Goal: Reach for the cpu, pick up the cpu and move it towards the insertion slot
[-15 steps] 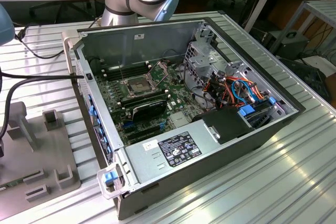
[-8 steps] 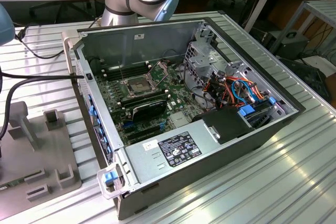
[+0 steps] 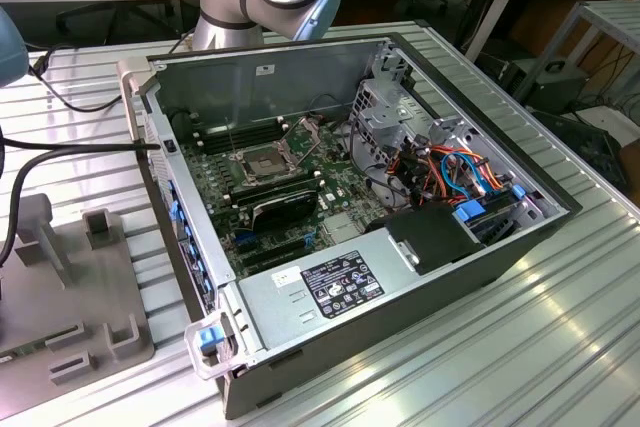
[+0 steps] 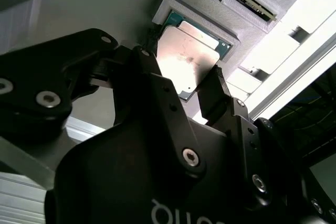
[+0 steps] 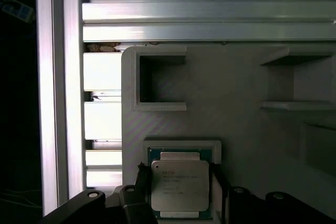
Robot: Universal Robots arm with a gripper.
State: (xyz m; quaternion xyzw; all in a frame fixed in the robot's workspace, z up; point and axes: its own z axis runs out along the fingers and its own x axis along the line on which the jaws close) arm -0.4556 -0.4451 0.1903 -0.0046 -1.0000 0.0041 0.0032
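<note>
**Ribbed metal surface [image 5: 157, 30], cpu [image 5: 180, 184] lying in its grey tray [image 5: 236, 77]**

In both wrist views the cpu lies flat in a square recess of the tray, pale face up. The black fingers [image 5: 142, 176] are at the cpu, one at each of two opposite edges; whether they touch cannot be told. In the exterior view the insertion slot [image 3: 262, 163] sits inside the open computer case [image 3: 480, 247].
</note>
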